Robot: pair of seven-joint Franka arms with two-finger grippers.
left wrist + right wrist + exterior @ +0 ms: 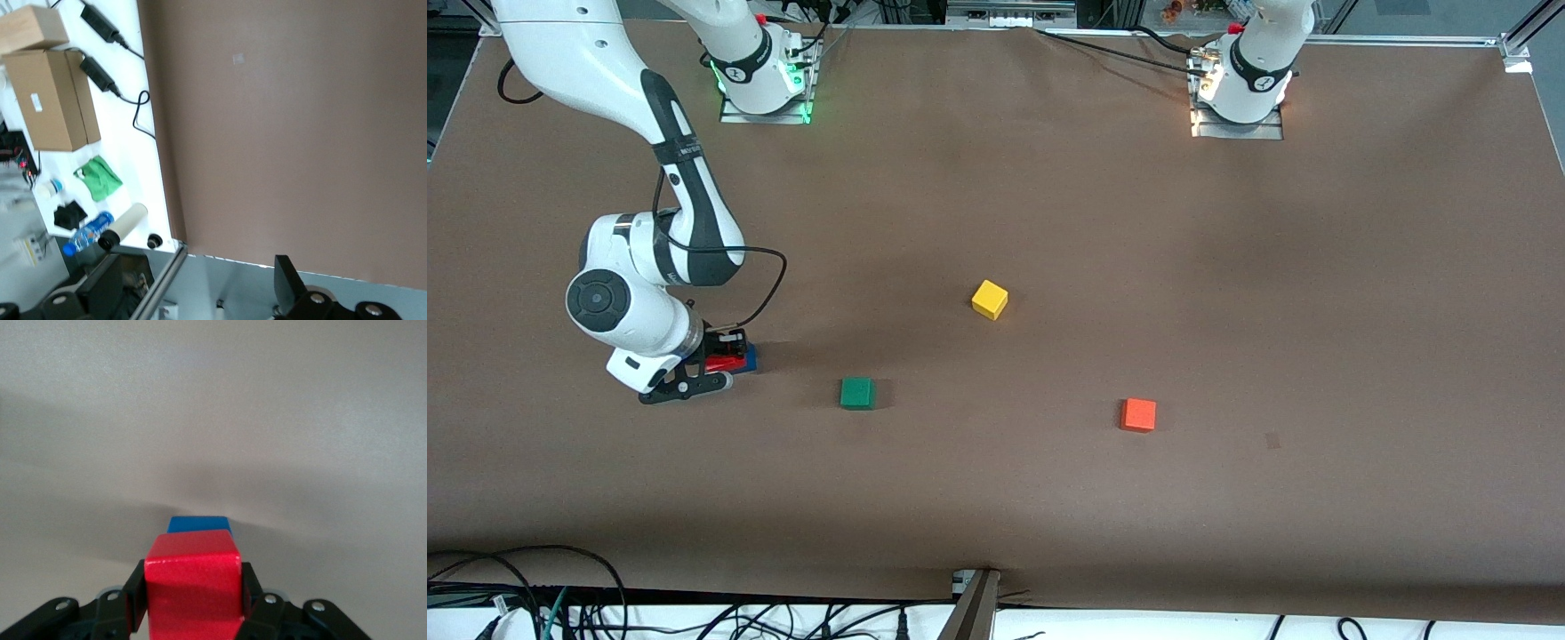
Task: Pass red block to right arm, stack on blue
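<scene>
The right tool point(713, 363) is down low at the right arm's end of the counter point(1049, 196), clenched on the red block point(725, 363), and the right wrist view shows it well: one black finger point(135, 600) pressed flat against each side face of the cube, top face clear and level. Just past it sits the blue block point(749, 357), seen in the front view at about three o'clock from the red one and right up against it; whether red already rests on blue or hangs just beside it I cannot tell. As for handling, this looks like a small, rigid, light cube with smooth painted faces, so a square pinch on two parallel sides, as here, is the sensible hold; a corner grip would likely twist it. Sharp edges mean it should sit flat if lowered level. The left tool point(193, 293) is released, fingers spread wide with nothing between them, moving fast high up near the counter's edge. The green block point(857, 393), yellow block point(990, 299) and orange block point(1138, 414) lie well apart
</scene>
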